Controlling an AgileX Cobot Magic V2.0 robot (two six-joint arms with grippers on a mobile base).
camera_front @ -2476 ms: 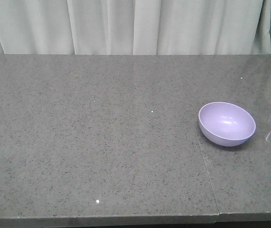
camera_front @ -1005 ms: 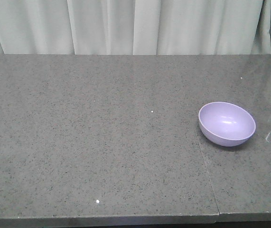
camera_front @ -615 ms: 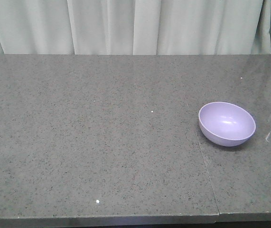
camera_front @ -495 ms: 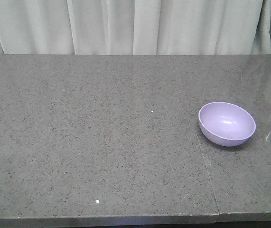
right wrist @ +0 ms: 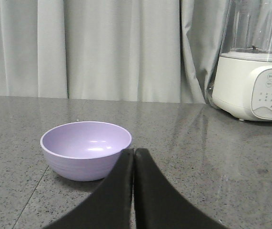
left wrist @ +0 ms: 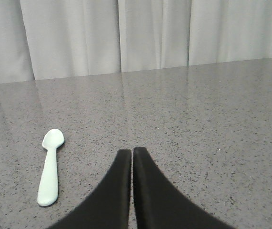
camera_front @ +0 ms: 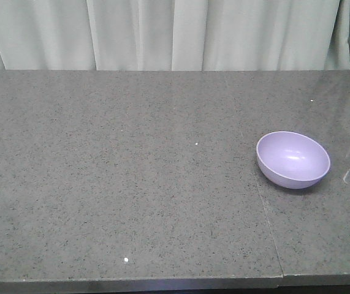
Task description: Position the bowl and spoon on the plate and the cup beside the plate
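Lavender plastic, the bowl (camera_front: 293,159) sits upright on the right part of the speckled grey bench (camera_front: 132,184). The mint-green spoon (left wrist: 50,166) lies flat near the bench's left edge, scoop toward the curtain (left wrist: 126,33). The left gripper (left wrist: 133,152), jaws pressed together and empty, is beside the spoon. The right gripper (right wrist: 134,151), also closed on nothing, is near the bowl.
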